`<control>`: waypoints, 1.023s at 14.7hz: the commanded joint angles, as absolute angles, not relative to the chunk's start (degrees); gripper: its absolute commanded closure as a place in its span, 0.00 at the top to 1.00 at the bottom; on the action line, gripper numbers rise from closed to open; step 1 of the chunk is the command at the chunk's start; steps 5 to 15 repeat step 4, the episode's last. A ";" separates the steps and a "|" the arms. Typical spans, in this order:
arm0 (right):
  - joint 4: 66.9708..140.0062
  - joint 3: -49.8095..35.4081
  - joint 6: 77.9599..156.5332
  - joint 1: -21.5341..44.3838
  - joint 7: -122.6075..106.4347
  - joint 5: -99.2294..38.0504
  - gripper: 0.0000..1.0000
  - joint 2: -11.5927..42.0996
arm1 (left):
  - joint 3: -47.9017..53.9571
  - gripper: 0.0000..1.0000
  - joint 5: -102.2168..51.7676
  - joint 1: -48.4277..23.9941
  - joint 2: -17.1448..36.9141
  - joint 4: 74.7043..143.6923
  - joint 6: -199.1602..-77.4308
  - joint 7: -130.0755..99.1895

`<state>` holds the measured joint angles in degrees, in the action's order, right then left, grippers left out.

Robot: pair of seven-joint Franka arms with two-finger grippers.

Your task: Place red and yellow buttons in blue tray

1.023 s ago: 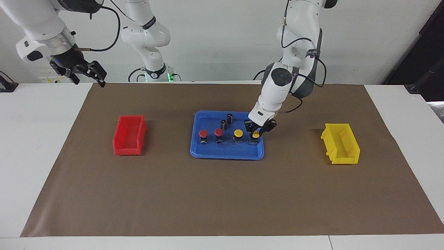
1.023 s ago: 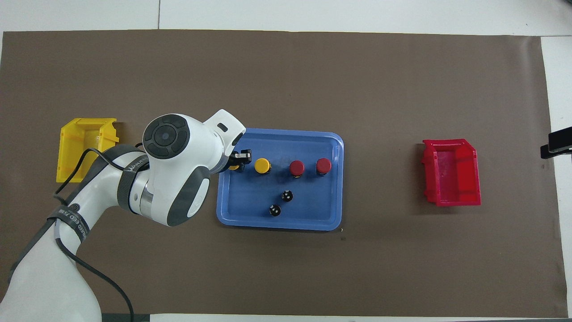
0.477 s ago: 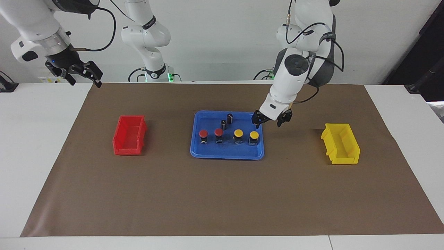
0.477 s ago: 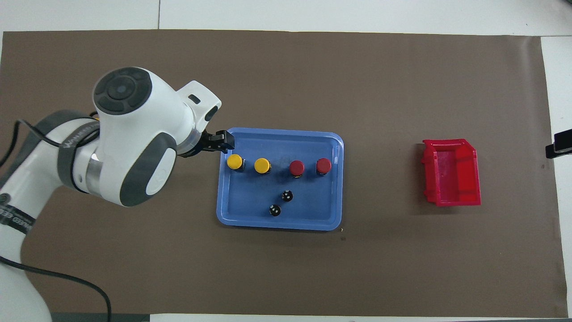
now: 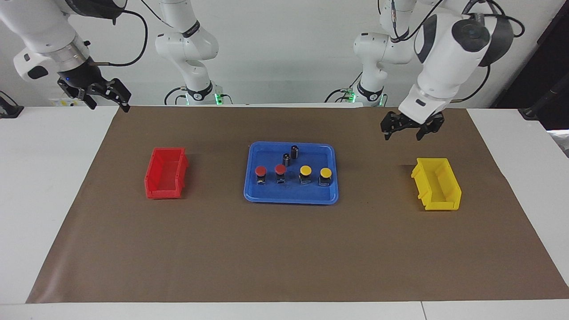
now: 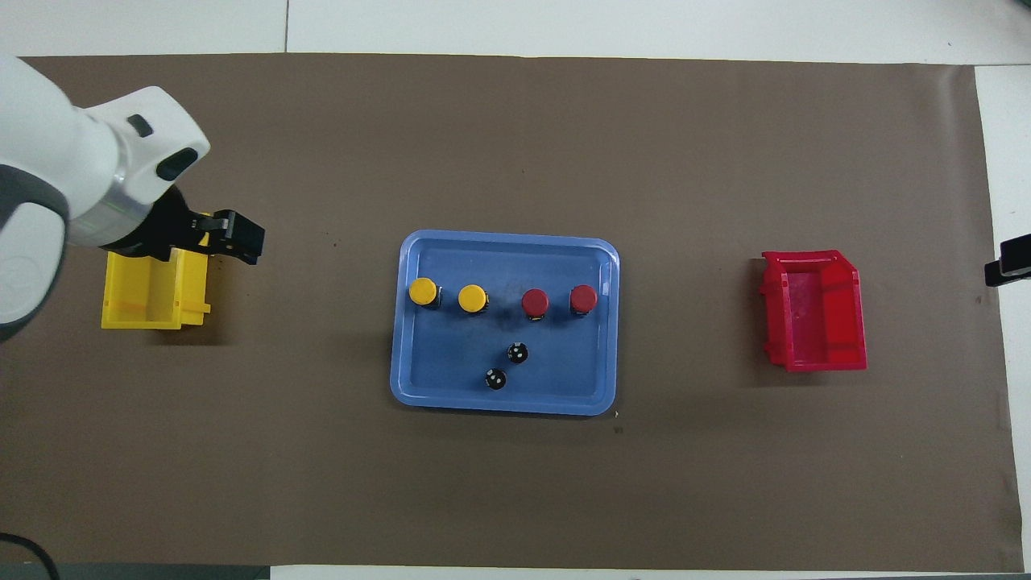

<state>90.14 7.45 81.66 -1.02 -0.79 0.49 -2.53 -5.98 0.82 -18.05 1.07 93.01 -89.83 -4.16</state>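
All four buttons (image 5: pixel 293 175) stand in a row inside the blue tray (image 5: pixel 266 195), apart from both grippers. The left gripper (image 5: pixel 410 129) hangs empty, fingers wide, over the mat near the yellow bin (image 5: pixel 438 184), nearer the tray than the right gripper (image 5: pixel 103 94), which waits wide open.

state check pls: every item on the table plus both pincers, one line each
red buttons: two, upright in blue tray
yellow buttons: two, upright in blue tray
blue tray: flat on mat, holds all buttons
dark cylinders: two, upright in tray
red bin: empty
yellow bin: empty
left pincer: open, empty, raised beside yellow bin
right pincer: open, empty, waiting
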 commanded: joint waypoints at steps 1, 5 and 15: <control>91.41 7.12 81.48 -0.44 -2.02 0.79 1.00 -3.69 | -5.54 1.00 2.02 -13.11 0.09 89.31 -84.66 -0.45; 91.41 7.12 81.47 -0.44 -2.02 0.79 1.00 -3.69 | -5.54 1.00 1.58 -10.99 0.09 87.28 -82.63 2.81; 91.41 7.12 81.47 -0.44 -2.02 0.79 1.00 -3.69 | -5.54 1.00 1.58 -10.99 0.09 87.28 -82.63 2.81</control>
